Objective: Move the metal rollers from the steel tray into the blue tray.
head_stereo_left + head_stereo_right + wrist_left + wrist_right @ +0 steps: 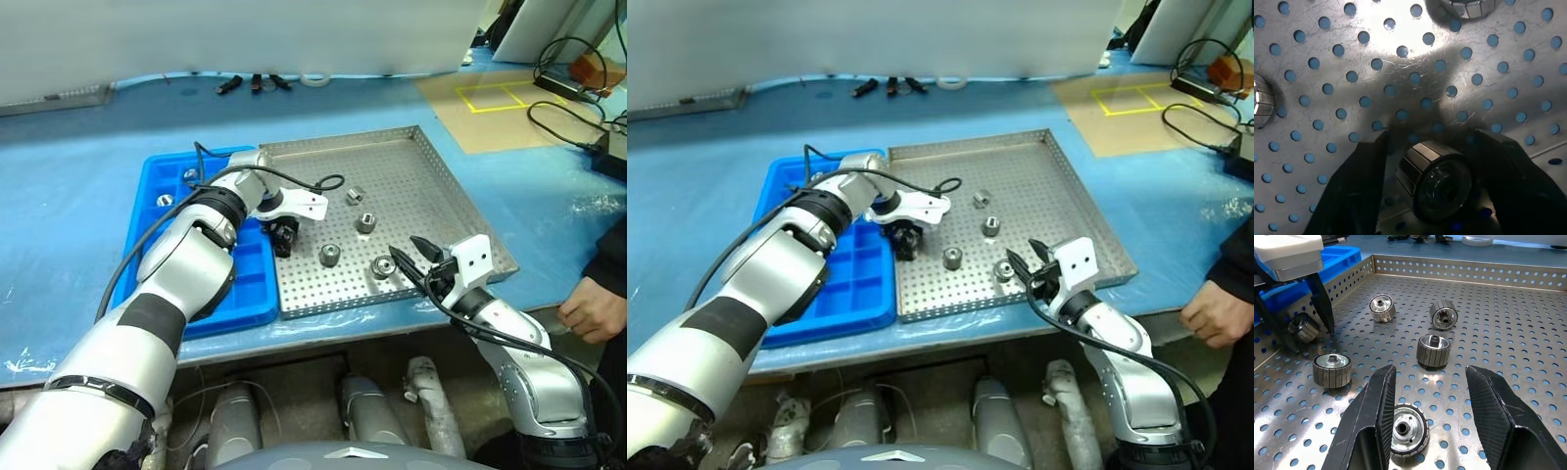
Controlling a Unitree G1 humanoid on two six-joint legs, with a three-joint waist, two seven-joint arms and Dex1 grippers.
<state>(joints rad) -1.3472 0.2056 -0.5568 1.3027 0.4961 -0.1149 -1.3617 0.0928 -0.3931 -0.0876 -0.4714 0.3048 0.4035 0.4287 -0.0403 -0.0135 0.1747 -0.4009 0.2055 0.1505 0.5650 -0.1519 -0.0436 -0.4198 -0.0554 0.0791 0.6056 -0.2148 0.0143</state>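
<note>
- Left claw (1425,161): pointing steeply down at the left edge of the steel tray (441,181), its two black fingers (1352,191) on either side of one metal roller (1437,178), which lies on its side on the perforated floor. Whether the fingers press the roller I cannot tell.
- My left arm: reaches forward across the blue tray (171,186), wrist bent down over the rim between the two trays.
- Right claw (1427,396): held level at the steel tray's near right corner, fingers spread apart, gripping nothing; one roller (1408,428) stands on the tray floor below the fingers, untouched.
- Other rollers on the steel tray: four (1434,350) scattered mid-floor.
- Blue tray: just left of the steel tray; two rollers (165,200) sit in its far compartments.
- Person's hand (593,308): rests on the blue table at the right edge.
</note>
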